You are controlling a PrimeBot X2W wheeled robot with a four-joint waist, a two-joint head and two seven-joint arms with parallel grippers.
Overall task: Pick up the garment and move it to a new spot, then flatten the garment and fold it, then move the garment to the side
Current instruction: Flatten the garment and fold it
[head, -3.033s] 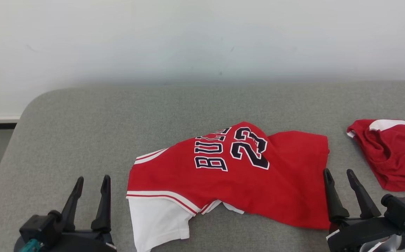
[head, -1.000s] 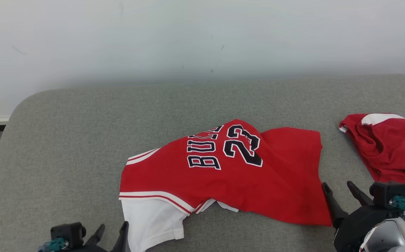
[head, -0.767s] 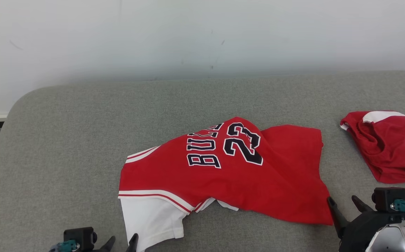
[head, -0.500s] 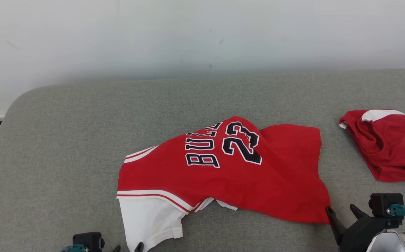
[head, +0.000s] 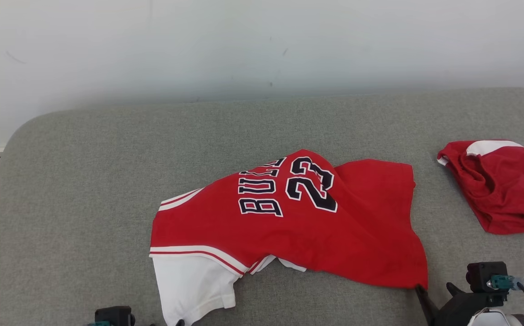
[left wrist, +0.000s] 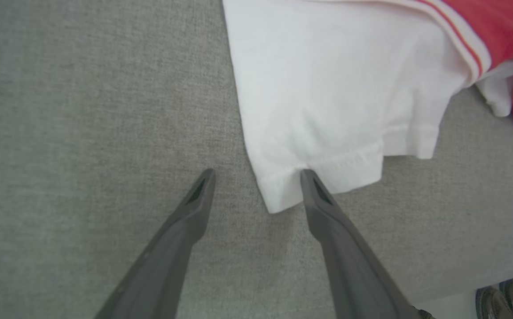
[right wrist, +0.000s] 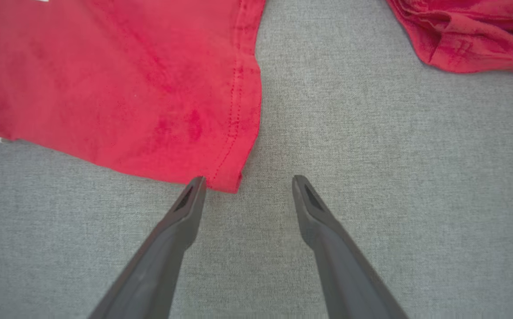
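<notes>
The garment (head: 289,226) is a red jersey with dark "23" lettering and a white sleeve, lying rumpled in the middle of the grey cushion (head: 108,181). My left gripper (left wrist: 258,175) is open just above the cushion. The near corner of the white sleeve (left wrist: 327,97) lies between its fingertips, and the right fingertip (left wrist: 309,179) is at the sleeve hem. My right gripper (right wrist: 247,181) is also open. Its left fingertip (right wrist: 196,184) is at the garment's red hem corner (right wrist: 229,177), with bare cushion between the fingers. In the head view the right gripper (head: 434,292) sits low by that corner.
A second red garment with white trim (head: 502,185) lies crumpled at the right and appears top right in the right wrist view (right wrist: 473,35). A pale wall (head: 262,45) backs the cushion. A dark shoe (left wrist: 504,299) stands past the cushion's near edge.
Both grippers have sunk toward the bottom edge of the head view, closing on the garment's near corners. The head camera has shifted a little. The garment lies as before.
</notes>
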